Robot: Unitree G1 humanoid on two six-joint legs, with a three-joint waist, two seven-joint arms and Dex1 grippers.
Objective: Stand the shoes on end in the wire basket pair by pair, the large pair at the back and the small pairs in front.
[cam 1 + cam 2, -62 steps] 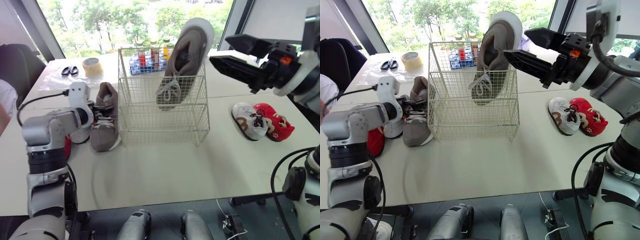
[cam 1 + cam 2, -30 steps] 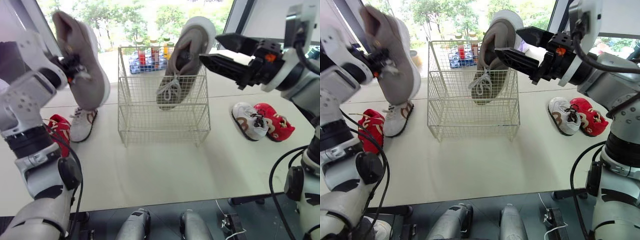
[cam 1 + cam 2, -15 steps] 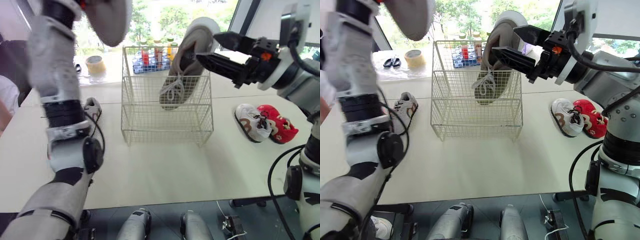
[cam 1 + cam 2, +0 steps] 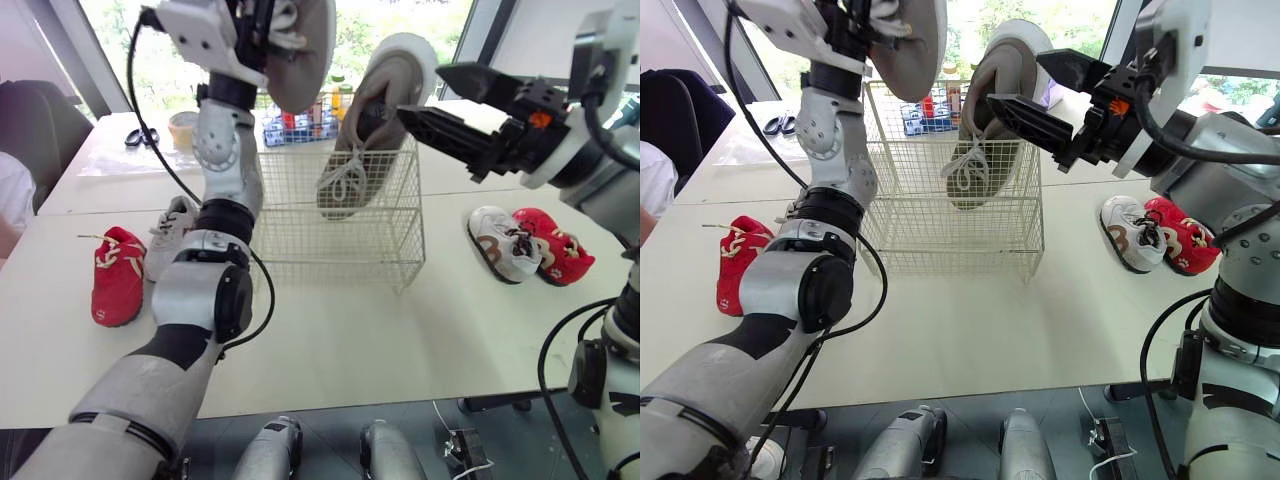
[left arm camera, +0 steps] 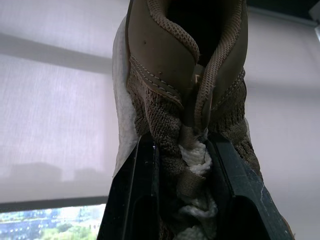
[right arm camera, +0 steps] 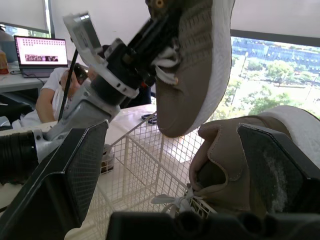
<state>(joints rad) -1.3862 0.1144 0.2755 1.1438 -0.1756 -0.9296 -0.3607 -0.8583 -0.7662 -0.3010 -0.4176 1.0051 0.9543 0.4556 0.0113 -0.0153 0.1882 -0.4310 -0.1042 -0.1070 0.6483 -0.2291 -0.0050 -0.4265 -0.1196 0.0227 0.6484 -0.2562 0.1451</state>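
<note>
My left gripper [image 4: 262, 22] is shut on the tongue and laces of a large brown shoe [image 4: 300, 40], holding it high over the left side of the wire basket [image 4: 330, 235]. The matching brown shoe [image 4: 368, 120] stands toe-down at the basket's back right. My right gripper [image 4: 420, 92] is open beside that shoe's raised heel; whether it touches is unclear. A small red shoe [image 4: 112, 275] and a small white shoe [image 4: 168, 235] lie to the left of the basket. Another white shoe [image 4: 505, 245] and red shoe [image 4: 555, 248] lie to its right.
Behind the basket stands a blue rack of bottles [image 4: 300, 122]. A tape roll [image 4: 182, 128] and scissors [image 4: 137, 137] lie at the back left. A person's sleeve [image 4: 10, 195] shows at the left edge. Bare table [image 4: 330, 340] stretches in front of the basket.
My left arm has lifted the brown shoe from the table beside the basket to above the basket's left side. The right gripper has stayed by the standing shoe.
</note>
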